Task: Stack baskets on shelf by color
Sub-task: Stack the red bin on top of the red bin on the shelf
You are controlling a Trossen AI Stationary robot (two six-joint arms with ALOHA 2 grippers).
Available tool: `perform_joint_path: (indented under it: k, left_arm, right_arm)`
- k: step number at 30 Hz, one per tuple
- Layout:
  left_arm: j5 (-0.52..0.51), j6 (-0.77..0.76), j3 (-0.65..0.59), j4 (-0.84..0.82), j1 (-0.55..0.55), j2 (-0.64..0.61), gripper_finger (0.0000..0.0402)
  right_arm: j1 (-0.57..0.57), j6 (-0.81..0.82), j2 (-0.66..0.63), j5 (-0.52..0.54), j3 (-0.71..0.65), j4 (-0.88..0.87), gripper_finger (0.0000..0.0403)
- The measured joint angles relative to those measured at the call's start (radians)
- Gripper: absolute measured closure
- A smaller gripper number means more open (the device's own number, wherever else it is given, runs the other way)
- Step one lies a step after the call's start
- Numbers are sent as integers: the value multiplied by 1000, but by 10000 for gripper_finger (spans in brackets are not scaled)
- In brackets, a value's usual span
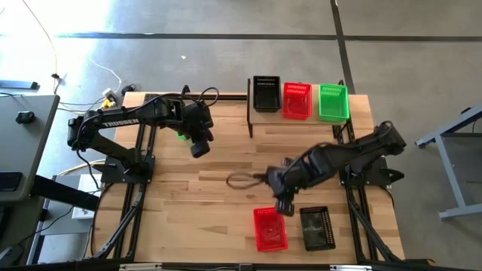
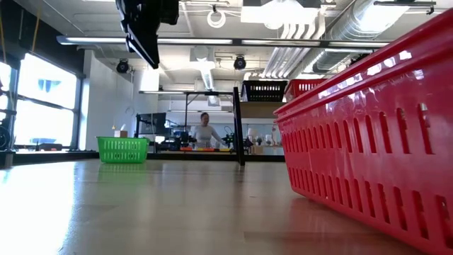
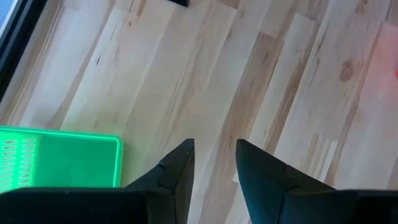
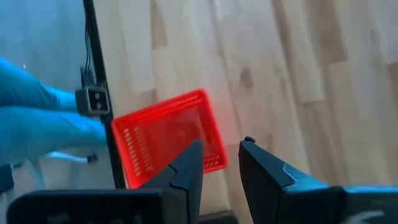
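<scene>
At the near edge of the desk (image 1: 203,196) lie two loose baskets: a red basket (image 1: 269,229) and, just to its right, a black basket (image 1: 317,227), the two close together but apart. In the low view the red one fills the right side of the picture.

The right pincer (image 1: 284,205) hangs over the far end of that red basket. Its wrist view shows both dark fingers (image 4: 186,168) spread a little, nothing between them, with the red basket below and beyond them near the desk's edge.

Farther back on the left, the left pincer (image 1: 199,148) hovers over bare wood; its fingers (image 3: 180,168) are also slightly parted and empty. A green basket (image 1: 181,135) sits on the desk just beneath that arm, mostly hidden from above and showing plainly in the low view.

At the far edge stands the shelf (image 1: 263,115), carrying in a row, left to right, black baskets (image 1: 266,93), red baskets (image 1: 297,100) and green baskets (image 1: 333,102). How many are stacked in each pile cannot be told.

Beyond the desk, a person (image 2: 205,132) sits in the room.
</scene>
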Motion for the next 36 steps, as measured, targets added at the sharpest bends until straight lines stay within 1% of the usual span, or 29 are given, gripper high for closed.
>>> perform_joint_path:
  k: [6, 8, 12, 20, 28, 36]
  left_arm:
    - [0, 12, 0, 0, 0, 0, 294]
    - [0, 11, 0, 0, 0, 0, 294]
    - [0, 11, 0, 0, 0, 0, 294]
    - [0, -24, 0, 0, 0, 0, 294]
    - [0, -31, 0, 0, 0, 0, 294]
    - [0, -33, 0, 0, 0, 0, 294]
  right_arm:
    - [78, 26, 78, 8, 0, 40, 292]
    - [98, 26, 102, -14, 0, 70, 288]
    - [134, 17, 143, -79, 0, 119, 290]
    - [204, 24, 206, -104, 0, 152, 290]
    - [263, 51, 248, -107, 0, 249, 291]
    - [301, 50, 302, -108, 0, 263, 291]
